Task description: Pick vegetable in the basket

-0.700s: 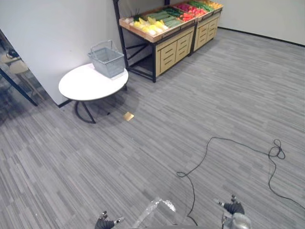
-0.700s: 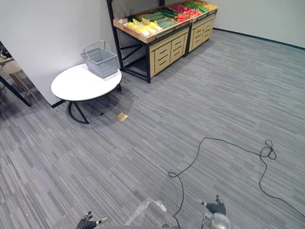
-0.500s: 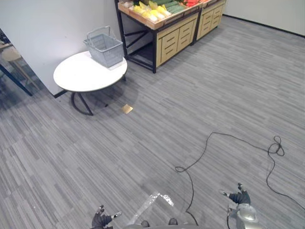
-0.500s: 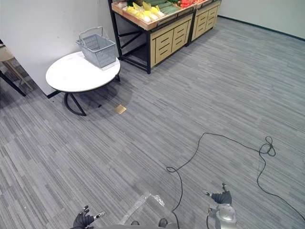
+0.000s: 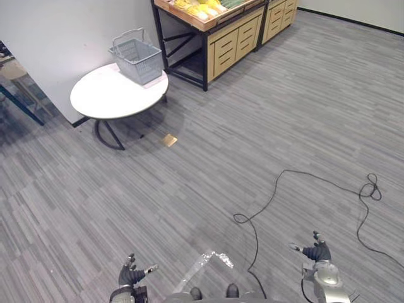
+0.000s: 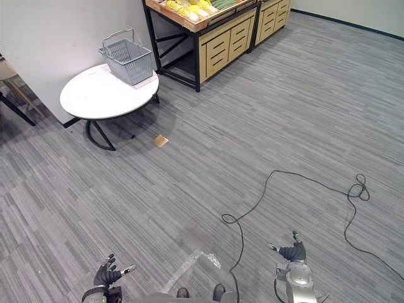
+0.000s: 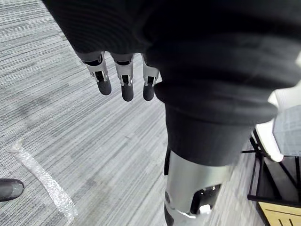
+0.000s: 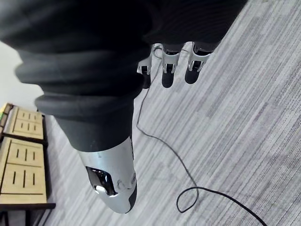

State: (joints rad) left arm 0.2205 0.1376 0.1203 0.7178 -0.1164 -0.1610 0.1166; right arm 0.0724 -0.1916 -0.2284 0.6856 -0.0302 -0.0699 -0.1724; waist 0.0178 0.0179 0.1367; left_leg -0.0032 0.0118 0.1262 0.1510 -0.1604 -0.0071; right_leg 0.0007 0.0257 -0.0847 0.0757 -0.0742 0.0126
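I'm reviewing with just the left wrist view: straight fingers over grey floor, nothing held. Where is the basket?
Observer: The grey basket stands on the round white table by the wall, far ahead on the robot's left.
Operator: And the vegetables?
Observer: Yellow produce lies on the wooden stand beyond the table.
Operator: Is the right hand busy?
Observer: No, the right hand hangs open and empty over the floor.
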